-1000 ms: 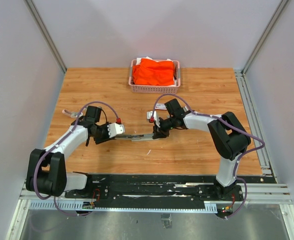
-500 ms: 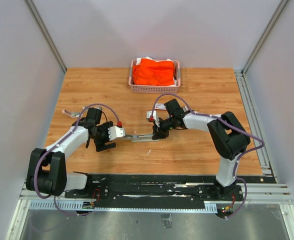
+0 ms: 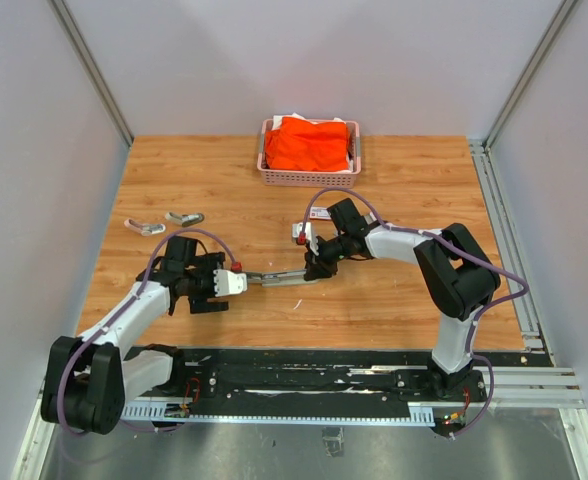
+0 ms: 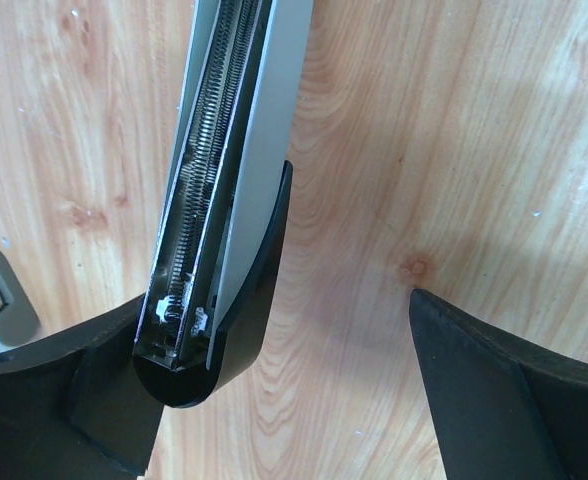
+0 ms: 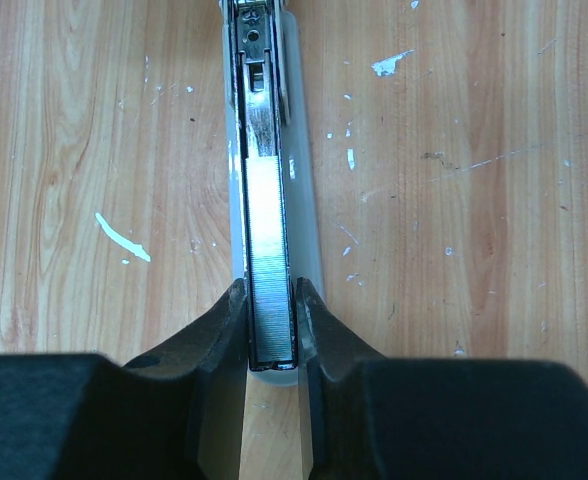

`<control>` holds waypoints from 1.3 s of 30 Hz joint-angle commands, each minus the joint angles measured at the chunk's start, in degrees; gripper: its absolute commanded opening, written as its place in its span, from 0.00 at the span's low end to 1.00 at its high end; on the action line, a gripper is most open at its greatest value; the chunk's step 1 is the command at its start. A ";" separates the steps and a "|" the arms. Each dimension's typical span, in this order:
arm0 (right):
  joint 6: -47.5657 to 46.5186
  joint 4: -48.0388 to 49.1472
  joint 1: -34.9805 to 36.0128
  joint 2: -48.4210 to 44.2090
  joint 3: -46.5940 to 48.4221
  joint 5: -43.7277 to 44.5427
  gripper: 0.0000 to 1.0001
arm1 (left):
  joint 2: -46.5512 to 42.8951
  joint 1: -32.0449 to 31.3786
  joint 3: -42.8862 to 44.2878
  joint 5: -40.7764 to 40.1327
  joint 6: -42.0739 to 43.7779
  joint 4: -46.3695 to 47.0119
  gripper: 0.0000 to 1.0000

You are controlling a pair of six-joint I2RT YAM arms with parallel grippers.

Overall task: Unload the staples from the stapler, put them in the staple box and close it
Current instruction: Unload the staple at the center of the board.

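The silvery strip of staples [image 5: 270, 240] sits in the rail of the opened grey metal stapler [image 3: 279, 277] on the wooden surface [image 3: 404, 190], right fingers [image 5: 199, 345] clamped on that rail, left fingers [image 4: 494, 390] spread wide about its spring end; next, I'd guess, comes sliding the strip out.

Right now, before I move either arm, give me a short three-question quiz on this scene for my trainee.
1. True or false: the left pincer is clamped on the stapler.
2. Which one grips the stapler's metal rail? A) left pincer B) right pincer C) neither
3. Fill in: the strip of staples runs ___ the right pincer's fingers.

Key: 1 false, its jaws stand wide open. 2 B. 3 between.
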 commanded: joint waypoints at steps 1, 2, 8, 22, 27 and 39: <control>1.80 -0.64 0.20 1.02 1.13 4.35 0.11 | -0.42 -0.37 -2.57 1.86 4.09 0.07 0.95; 1.83 -0.64 0.19 1.02 1.23 4.42 0.11 | -0.71 -0.46 -2.50 2.83 5.02 -0.48 0.95; 1.82 -0.80 0.25 0.89 1.24 4.75 0.11 | -2.53 -3.19 -2.50 2.40 10.41 -1.50 0.95; 2.04 -1.60 0.29 0.98 1.90 4.61 0.11 | -4.26 -8.57 -8.25 -15.28 29.49 -4.66 0.95; 2.11 -1.77 0.29 0.97 2.12 4.69 0.11 | -3.94 -9.09 -9.19 -17.06 33.06 -5.38 0.94; 1.56 -1.60 0.45 0.40 1.82 4.88 0.12 | -2.96 -9.17 -0.06 -3.60 9.24 1.14 0.94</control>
